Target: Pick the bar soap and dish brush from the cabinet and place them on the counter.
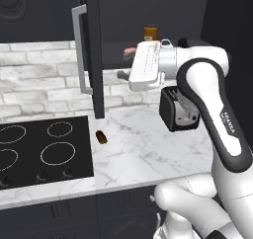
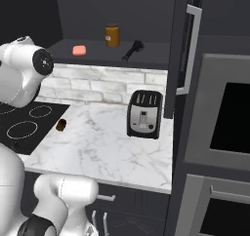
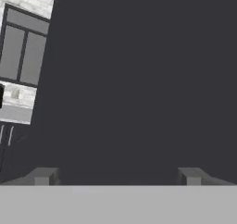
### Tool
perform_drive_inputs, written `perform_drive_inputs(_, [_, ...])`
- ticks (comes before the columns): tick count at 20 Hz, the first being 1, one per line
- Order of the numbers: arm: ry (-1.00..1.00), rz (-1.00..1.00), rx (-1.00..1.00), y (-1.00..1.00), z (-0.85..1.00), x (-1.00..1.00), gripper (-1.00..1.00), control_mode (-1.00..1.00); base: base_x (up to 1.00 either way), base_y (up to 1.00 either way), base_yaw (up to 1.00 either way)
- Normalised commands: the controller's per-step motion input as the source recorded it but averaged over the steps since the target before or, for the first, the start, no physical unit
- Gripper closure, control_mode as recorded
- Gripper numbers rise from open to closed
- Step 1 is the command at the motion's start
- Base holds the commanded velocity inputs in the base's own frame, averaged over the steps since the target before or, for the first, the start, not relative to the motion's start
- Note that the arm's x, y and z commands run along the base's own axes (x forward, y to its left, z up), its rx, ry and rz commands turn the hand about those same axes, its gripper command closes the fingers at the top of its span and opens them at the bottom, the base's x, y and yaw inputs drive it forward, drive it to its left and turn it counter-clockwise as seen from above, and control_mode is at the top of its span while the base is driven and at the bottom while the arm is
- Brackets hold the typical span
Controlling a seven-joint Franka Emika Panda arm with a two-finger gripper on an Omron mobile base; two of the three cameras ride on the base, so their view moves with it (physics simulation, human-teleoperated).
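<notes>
A simulated kitchen, seen from behind a white robot arm. The black cabinet [image 2: 117, 52] hangs open above a marble counter [image 2: 97, 147]. On its dark shelf, from left to right in the right base view, lie the pink soap [image 2: 79, 50], an amber jar [image 2: 112, 35] and the black brush [image 2: 133, 49]. Neither task item has been lifted yet.

On the counter below stand a toaster [image 2: 144, 114] on the right and a small brown lump [image 2: 61, 125] beside the cooktop [image 2: 24, 125] on the left.

The arm is raised to shelf height, its white hand near the shelf's front edge on the soap's side. This looks like the approach for the first pick, probably the soap. The next move calls for reaching into the shelf and centring the claw over the soap, well clear of the jar.

In the hand view the claw [image 3: 118, 176] faces a plain dark surface. Its two fingertips [image 3: 44, 176] stand wide apart, holding and touching nothing.
</notes>
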Motion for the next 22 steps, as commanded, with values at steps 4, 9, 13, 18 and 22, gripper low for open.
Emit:
perform_drive_inputs(4, [0.08, -0.18, -0.02, -0.41, 0.08, 0.0, -1.0, -1.0, 0.0, 0.0, 0.0])
perform_drive_inputs(9, [0.07, -0.22, -0.04, -0.43, 0.01, 0.04, -1.0, -1.0, 0.0, 0.0, 0.0])
perform_drive_inputs(13, [0.05, -0.25, -0.05, -0.35, 0.0, 0.02, -1.0, -1.0, 0.0, 0.0, 0.0])
perform_drive_inputs(18, [0.03, -0.28, -0.05, -0.22, 0.0, 0.09, -1.0, -1.0, 0.0, 0.0, 0.0])
perform_drive_inputs(22, [0.03, -0.3, -0.04, -0.19, 0.0, 0.12, -1.0, -1.0, 0.0, 0.0, 0.0])
